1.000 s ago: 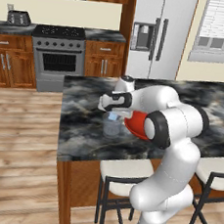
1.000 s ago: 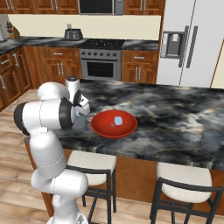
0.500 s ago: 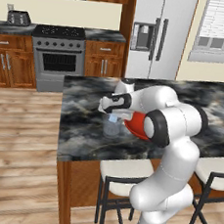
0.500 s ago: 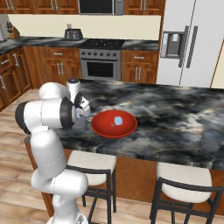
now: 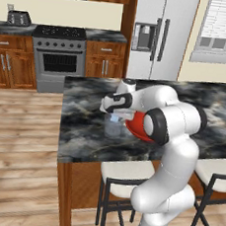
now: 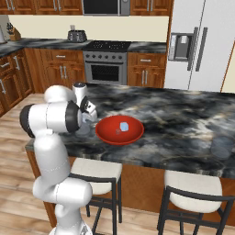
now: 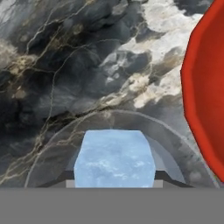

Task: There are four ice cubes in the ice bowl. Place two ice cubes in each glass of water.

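My gripper [image 7: 114,183] is shut on a pale blue ice cube [image 7: 114,157], which hangs right over the open mouth of a clear glass of water [image 7: 48,151]. In the left base view the gripper [image 5: 115,116] hovers just above that glass [image 5: 114,129] near the counter's front edge. The red ice bowl [image 6: 110,136] sits close beside the glass [image 6: 84,129], on its right, with an ice cube [image 6: 124,126] lying in it. The bowl's rim [image 7: 205,87] fills the right side of the hand view. A second glass [image 6: 223,147] stands far right on the counter.
The dark marble island counter [image 5: 83,126] carries everything. Two stools [image 6: 94,170] [image 6: 195,186] are tucked under its front edge. A stove [image 5: 57,59] and a steel fridge [image 5: 156,35] line the back wall.
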Tool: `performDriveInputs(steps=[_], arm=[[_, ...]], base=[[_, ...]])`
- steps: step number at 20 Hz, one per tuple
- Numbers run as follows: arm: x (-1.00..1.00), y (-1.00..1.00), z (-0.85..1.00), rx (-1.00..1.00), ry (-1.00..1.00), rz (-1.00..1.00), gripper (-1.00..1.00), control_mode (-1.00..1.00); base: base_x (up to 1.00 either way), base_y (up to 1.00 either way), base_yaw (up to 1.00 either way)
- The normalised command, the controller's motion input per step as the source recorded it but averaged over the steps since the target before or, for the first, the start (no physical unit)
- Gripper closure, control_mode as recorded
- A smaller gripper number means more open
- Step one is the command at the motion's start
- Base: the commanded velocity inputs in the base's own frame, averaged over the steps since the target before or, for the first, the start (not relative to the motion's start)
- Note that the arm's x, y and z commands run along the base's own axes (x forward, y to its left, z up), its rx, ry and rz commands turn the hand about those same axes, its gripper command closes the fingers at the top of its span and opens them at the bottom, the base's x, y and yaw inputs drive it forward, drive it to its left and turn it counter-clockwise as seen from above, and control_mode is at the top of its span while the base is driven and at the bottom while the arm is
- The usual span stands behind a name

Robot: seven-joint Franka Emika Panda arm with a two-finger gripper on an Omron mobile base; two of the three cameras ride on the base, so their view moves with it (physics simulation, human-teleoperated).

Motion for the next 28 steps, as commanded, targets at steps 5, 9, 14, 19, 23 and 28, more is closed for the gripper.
performDriveInputs(steps=[5, 9, 14, 19, 23, 28], arm=[[0.2, 0.0, -0.01, 0.0, 0.0, 0.0, 1.0, -1.0], [0.03, 0.0, -0.01, 0.0, 0.0, 0.0, 1.0, -1.0], [-0.01, 0.01, 0.0, 0.0, 0.0, 0.0, 1.0, -1.0], [0.0, 0.14, 0.0, 0.0, 0.0, 0.0, -1.0, -1.0], [-0.1, 0.06, 0.0, 0.0, 0.0, 0.0, -1.0, -1.0], [-0.3, 0.03, 0.0, 0.0, 0.0, 0.0, -1.0, -1.0]], base=[[0.0, 0.0, 0.0], [0.0, 0.0, 0.0], [0.0, 0.0, 0.0], [0.0, 0.0, 0.0], [0.0, 0.0, 0.0], [0.0, 0.0, 0.0]])
